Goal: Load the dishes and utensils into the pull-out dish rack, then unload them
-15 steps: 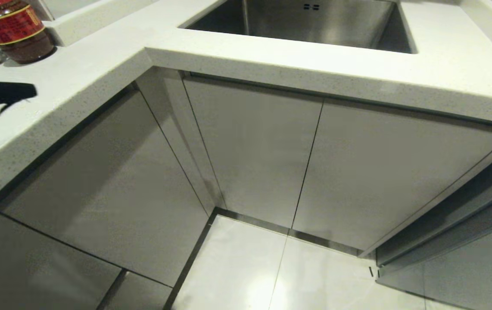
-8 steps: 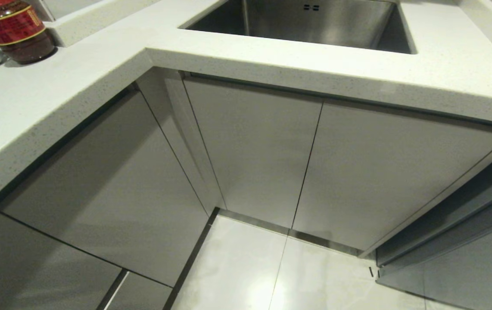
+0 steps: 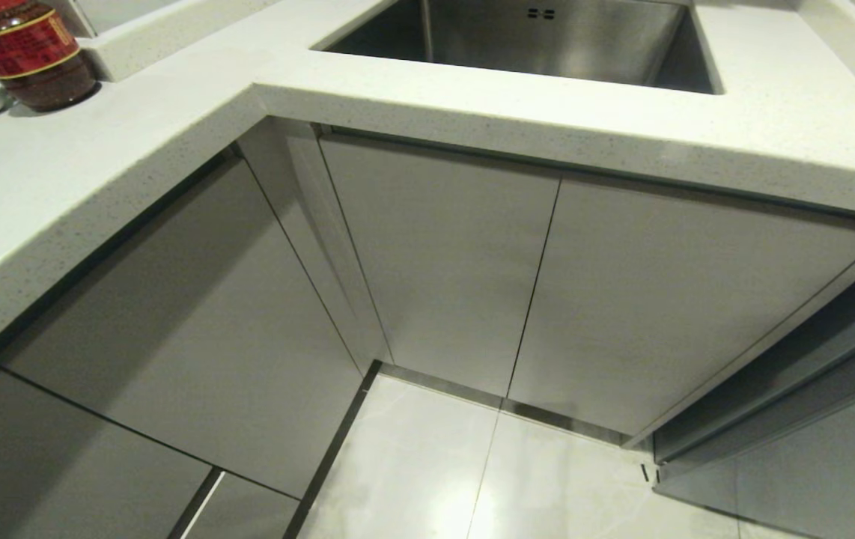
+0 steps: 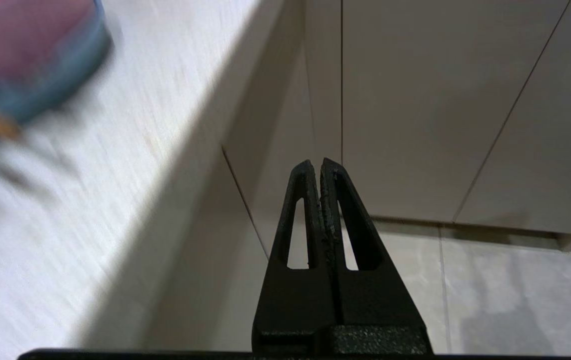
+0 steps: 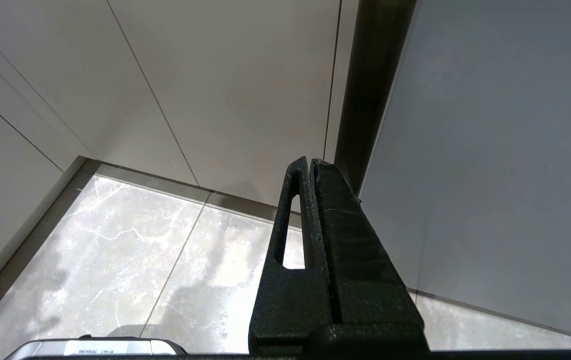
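Both hands are closed and empty: left hand [image 4: 320, 167] beside the speckled white counter [image 4: 115, 150] edge, right hand [image 5: 310, 165] parked well above the floor, rack presumably shut away.

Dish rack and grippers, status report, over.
Left gripper shut, empty, beside the countertop edge. Right gripper shut, empty, by the cabinet doors. Dish rack not visible, fronts closed. Nothing in the way.

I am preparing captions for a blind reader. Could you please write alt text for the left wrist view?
The left gripper points with its black fingers shut and empty toward pale cabinet doors and a tiled floor. Beside it runs a white countertop, where a blurred pink bowl sits in a light blue plate.
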Robot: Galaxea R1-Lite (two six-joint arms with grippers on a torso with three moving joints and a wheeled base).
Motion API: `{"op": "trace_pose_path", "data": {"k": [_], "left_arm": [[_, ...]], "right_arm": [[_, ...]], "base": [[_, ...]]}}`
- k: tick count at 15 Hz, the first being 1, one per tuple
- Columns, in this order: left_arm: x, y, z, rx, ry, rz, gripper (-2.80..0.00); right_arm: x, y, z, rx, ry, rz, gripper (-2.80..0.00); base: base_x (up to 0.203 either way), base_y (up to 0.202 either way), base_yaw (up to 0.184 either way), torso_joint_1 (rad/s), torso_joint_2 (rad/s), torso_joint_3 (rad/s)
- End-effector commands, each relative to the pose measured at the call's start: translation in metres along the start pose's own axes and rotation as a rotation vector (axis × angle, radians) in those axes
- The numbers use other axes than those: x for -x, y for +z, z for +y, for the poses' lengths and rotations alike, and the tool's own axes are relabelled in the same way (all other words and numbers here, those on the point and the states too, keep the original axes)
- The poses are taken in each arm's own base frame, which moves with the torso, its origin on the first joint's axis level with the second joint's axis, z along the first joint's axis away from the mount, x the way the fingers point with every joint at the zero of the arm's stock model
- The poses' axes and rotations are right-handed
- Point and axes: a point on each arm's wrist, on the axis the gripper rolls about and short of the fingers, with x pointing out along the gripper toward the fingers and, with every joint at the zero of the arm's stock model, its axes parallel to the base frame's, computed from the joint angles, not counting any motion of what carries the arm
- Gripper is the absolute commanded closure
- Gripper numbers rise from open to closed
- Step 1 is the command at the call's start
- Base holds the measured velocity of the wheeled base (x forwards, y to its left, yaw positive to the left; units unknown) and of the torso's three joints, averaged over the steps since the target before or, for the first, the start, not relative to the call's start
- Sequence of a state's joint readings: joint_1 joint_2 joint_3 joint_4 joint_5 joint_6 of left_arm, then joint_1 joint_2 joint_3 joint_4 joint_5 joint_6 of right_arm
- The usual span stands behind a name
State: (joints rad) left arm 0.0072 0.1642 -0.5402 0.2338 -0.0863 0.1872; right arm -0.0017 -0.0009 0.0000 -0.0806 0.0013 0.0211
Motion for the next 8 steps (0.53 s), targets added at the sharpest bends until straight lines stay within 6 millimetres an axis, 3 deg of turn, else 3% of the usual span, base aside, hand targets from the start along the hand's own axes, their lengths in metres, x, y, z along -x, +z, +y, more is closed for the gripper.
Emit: {"op": "trace_pose_path", "data": {"k": [1,4,8], "left_arm": [[0.010,-0.036,-0.007,0.047,0.004,-0.016,0.00],[-0.007,-0.078,-0.013,0.096,0.020,0.038,0.00],[-0.020,-0.120,-0.019,0.015,0.048,0.081,0.00]], "right_arm": [[-0.001,-0.007,0.000,0.000,0.000,0.025,0.00],[-0.001,-0.007,0.000,0.000,0.000,0.025,0.00],[-0.001,-0.007,0.000,0.000,0.000,0.025,0.00]], "base": [[0.000,0.000,0.000,0.000,0.00,0.000],[0.000,0.000,0.000,0.000,0.00,0.000],[0.000,0.000,0.000,0.000,0.00,0.000]]}}
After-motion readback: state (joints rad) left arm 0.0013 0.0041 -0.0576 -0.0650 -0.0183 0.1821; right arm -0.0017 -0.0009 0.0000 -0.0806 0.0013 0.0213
